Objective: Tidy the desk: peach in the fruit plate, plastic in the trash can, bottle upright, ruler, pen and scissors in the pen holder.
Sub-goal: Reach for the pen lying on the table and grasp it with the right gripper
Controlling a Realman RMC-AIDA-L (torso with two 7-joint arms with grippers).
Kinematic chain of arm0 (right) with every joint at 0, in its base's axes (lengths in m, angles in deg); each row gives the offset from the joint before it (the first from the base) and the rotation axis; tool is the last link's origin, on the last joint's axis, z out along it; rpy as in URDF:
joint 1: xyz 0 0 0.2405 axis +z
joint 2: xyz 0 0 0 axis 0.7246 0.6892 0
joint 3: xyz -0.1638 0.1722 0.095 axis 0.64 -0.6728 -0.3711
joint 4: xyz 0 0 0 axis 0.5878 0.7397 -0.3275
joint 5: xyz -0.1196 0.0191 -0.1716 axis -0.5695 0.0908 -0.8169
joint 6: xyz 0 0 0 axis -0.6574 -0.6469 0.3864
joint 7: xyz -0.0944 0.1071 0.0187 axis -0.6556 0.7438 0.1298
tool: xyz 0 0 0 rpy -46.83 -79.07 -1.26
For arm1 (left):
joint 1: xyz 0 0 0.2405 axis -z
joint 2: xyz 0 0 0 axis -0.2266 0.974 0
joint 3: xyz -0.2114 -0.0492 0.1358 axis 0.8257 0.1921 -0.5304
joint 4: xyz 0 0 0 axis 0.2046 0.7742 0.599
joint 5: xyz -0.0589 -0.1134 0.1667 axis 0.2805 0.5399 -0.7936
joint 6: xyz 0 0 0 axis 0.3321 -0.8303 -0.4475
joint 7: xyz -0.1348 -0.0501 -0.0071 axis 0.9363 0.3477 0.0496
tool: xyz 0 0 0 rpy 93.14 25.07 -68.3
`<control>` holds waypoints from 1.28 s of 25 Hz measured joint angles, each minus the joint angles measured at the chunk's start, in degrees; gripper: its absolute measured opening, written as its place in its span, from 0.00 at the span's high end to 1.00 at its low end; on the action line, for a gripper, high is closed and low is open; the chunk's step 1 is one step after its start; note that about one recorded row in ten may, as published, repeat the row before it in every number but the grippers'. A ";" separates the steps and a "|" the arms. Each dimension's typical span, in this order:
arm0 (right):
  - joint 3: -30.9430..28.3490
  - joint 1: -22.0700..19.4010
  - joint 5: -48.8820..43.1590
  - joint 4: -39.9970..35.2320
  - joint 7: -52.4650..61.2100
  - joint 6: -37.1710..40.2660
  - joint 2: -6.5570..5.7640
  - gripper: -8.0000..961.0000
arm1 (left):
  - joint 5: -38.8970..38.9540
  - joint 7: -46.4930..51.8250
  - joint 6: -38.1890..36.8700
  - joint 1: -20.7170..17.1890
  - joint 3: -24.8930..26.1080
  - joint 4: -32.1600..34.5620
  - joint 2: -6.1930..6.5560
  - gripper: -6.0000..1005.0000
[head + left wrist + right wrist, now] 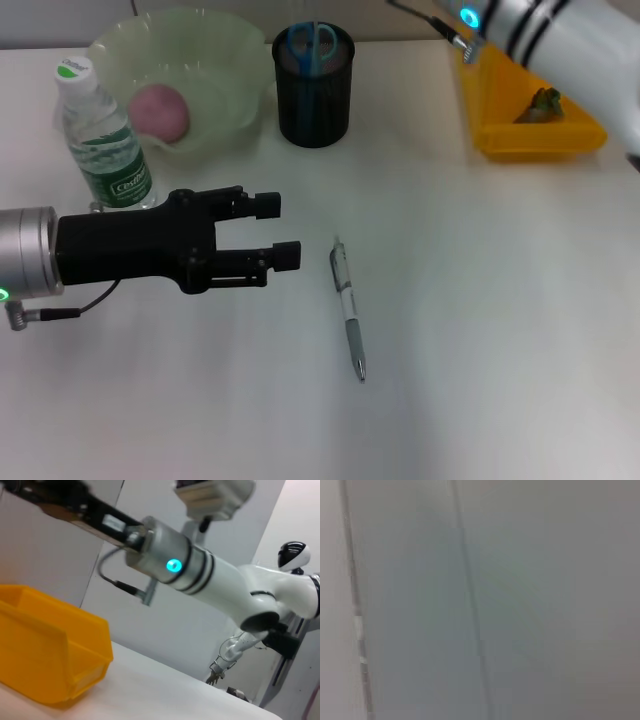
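Peach, bottle, scissors and plastic look sorted; our open, empty left gripper faces the silver ballpoint pen at three o'clock on the worktop.

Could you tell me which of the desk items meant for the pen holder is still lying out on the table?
The pen lies flat on the table, beside the open left end effector. The blue-handled scissors already stand inside the black pen holder.

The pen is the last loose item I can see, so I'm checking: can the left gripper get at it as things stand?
Probably yes. The left gripper is open and points toward the pen, which lies flat on the bare desk with nothing between them. The right arm is off by the yellow bin.
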 joint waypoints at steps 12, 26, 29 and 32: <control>-24.70 -15.42 -48.01 -12.85 41.44 32.03 -1.83 0.15 | -0.16 -1.96 -0.75 1.42 -2.00 0.50 0.31 0.22; -56.88 -21.69 -96.24 -11.62 36.16 58.42 -3.42 0.15 | -0.33 -2.81 -0.07 7.98 -9.50 5.30 0.19 0.22; -59.34 -22.55 -102.13 -11.85 35.88 59.07 -3.36 0.15 | -1.83 -3.18 1.43 10.97 -13.60 9.58 -0.75 0.22; -61.30 -23.87 -104.08 -12.36 35.38 59.32 -3.16 0.15 | -4.86 -2.78 3.15 14.55 -18.06 13.04 -1.22 0.22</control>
